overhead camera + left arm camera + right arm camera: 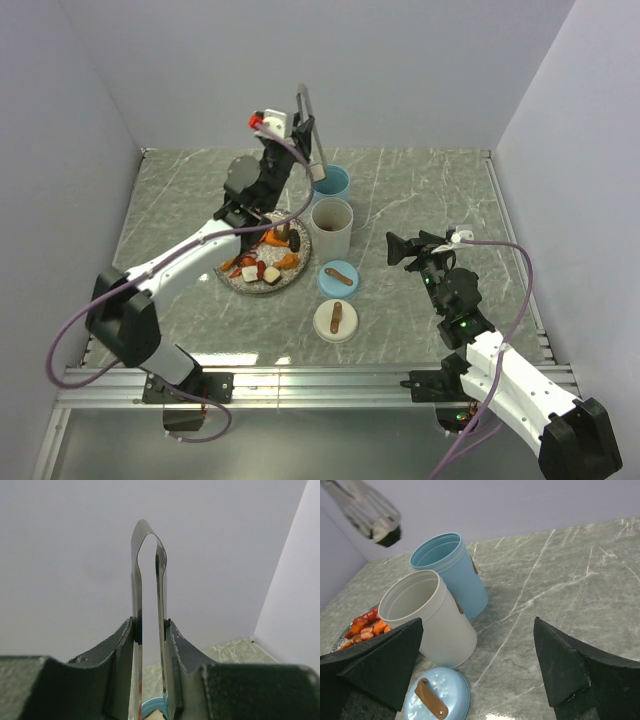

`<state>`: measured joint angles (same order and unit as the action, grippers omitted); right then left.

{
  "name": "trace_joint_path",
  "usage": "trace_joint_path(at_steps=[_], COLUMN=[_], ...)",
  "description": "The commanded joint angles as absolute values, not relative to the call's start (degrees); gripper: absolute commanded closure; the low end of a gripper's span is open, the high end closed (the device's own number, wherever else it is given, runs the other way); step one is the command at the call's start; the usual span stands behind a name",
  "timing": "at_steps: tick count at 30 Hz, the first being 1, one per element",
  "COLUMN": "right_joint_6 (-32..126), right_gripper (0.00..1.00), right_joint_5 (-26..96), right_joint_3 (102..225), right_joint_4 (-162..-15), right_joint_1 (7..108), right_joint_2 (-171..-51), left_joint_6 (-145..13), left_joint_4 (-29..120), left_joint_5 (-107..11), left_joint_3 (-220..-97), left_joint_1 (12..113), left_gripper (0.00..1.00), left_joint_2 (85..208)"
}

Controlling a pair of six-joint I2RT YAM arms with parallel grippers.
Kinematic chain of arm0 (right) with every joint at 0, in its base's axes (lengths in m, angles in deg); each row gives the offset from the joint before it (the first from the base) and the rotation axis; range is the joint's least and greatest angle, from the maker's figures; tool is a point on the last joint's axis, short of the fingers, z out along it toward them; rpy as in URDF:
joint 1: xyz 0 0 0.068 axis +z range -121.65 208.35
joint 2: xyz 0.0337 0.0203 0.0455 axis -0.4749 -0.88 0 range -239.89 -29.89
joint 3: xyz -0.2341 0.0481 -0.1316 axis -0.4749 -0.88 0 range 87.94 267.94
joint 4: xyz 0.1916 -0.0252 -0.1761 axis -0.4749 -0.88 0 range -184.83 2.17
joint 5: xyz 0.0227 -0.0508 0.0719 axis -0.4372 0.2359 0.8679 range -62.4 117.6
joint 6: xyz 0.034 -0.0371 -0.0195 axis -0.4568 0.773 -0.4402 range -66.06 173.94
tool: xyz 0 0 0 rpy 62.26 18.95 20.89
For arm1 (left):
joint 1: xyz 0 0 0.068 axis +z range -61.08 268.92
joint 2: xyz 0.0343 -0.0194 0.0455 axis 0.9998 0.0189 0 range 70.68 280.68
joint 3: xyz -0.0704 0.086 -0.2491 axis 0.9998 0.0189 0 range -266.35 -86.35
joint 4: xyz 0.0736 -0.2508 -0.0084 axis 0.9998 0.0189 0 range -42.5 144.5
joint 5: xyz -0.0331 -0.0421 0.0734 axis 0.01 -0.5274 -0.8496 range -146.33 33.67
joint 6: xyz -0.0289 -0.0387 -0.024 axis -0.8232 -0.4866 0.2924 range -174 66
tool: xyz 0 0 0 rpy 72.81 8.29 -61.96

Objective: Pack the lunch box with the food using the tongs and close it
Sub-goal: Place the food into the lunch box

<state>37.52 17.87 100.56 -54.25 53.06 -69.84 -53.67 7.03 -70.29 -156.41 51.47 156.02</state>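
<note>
My left gripper (300, 128) is shut on the grey metal tongs (311, 135), which stand nearly upright, joined end up. In the left wrist view the tongs (135, 595) sit pinched between my fingers (112, 655). Their tips hold a white bite-size piece (318, 172) just over the open blue tub (332, 184) of the lunch box. The open white tub (331, 228) stands in front of it. More food (268, 258) lies on the plate (236, 280). My right gripper (405, 250) is open and holds nothing, to the right of the tubs.
A blue lid (338, 277) and a white lid (336, 320), each with a brown strap handle, lie in front of the white tub. In the right wrist view the tubs (427, 615) and blue lid (437, 697) are at the left, marble table (560, 580) at the right.
</note>
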Motion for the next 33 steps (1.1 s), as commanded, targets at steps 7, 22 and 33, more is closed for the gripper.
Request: trace_joint_path(at_steps=[7, 22, 33], right_joint_6=[38.4, 38.5, 38.5], right_gripper=[0.02, 0.02, 0.02], right_joint_5=[18.1, 18.2, 18.4], right_joint_3=[100.9, 101.0, 101.3], right_joint_4=[-51.3, -51.1, -51.0], right_joint_1=[52.7, 52.6, 52.7], right_joint_2=[-70.2, -70.8, -71.3], left_joint_6=[-52.6, -53.2, -52.8], left_joint_4=[8.3, 8.0, 6.3], left_joint_5=[-64.1, -64.2, -64.7], left_joint_3=[-171.9, -171.1, -166.5], left_joint_1=[52.5, 52.8, 52.8], left_gripper=[0.86, 0.59, 0.55], left_joint_2=[169.1, 170.4, 165.4])
